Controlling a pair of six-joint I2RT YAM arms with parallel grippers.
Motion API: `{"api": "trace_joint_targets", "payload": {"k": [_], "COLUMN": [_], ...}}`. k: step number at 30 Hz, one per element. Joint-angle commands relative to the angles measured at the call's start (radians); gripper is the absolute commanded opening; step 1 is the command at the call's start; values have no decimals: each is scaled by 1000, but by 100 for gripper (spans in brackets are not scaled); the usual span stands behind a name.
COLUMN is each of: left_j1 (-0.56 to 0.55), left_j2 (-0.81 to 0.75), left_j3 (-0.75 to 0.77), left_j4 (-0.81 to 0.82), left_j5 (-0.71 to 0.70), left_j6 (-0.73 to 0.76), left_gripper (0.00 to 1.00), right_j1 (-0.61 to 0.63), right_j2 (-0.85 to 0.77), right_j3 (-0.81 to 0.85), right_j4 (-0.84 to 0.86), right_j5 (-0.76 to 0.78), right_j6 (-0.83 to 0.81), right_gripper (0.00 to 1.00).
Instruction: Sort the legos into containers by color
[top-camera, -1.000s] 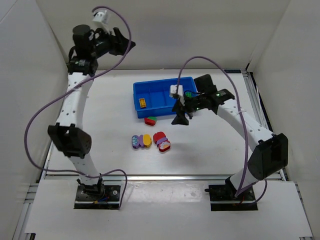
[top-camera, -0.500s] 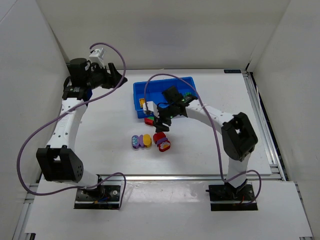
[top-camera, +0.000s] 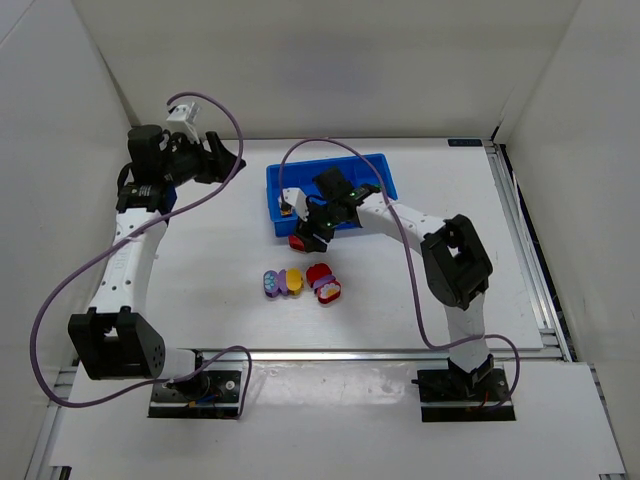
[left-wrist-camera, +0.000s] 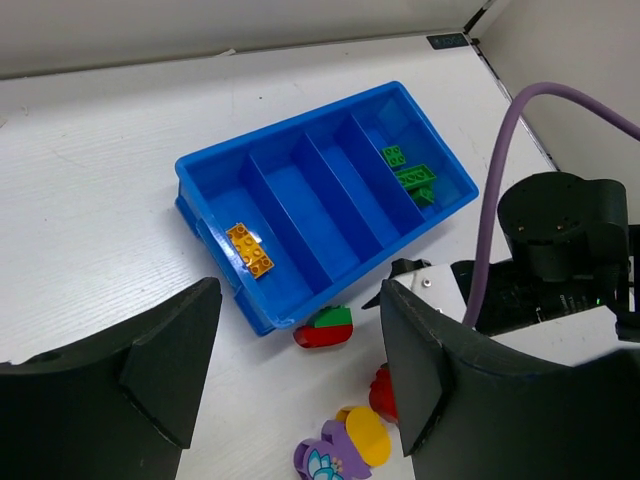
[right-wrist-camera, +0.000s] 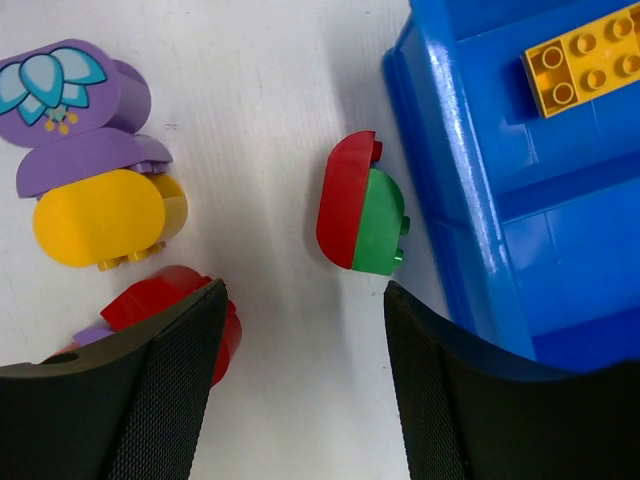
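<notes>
My right pincer (right-wrist-camera: 300, 400) hangs open and empty over the rounded red-and-green plastic brick (right-wrist-camera: 360, 215), which lies on the white tabletop (right-wrist-camera: 270, 100) just beside the bright blue divided tray (right-wrist-camera: 425, 160). I'd centre, drop straight, keeping the tray-side finger off its wall.

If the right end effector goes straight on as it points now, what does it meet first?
Probably the red-and-green lego beside the blue tray, just ahead of the right end effector; depth is unclear, so maybe bare table first.
</notes>
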Motion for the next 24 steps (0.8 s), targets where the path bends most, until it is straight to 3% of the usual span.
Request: {"api": "trace_joint_targets", "payload": {"k": [1,24], "left_j1": [3,5], "left_j2": [-34,-29], "left_j3": [-18,-57], "left_j4": [24,75], "left_j5": [-5,-14], "left_j6": [0,-8], "left_gripper": [75,75], "right_j1": [-2,1], "right_j2": [28,120], "right_j3": [59,59], "right_j4": [0,124], "right_j5": [28,94], "right_j6": [67,208], "right_gripper": [68,72]}}
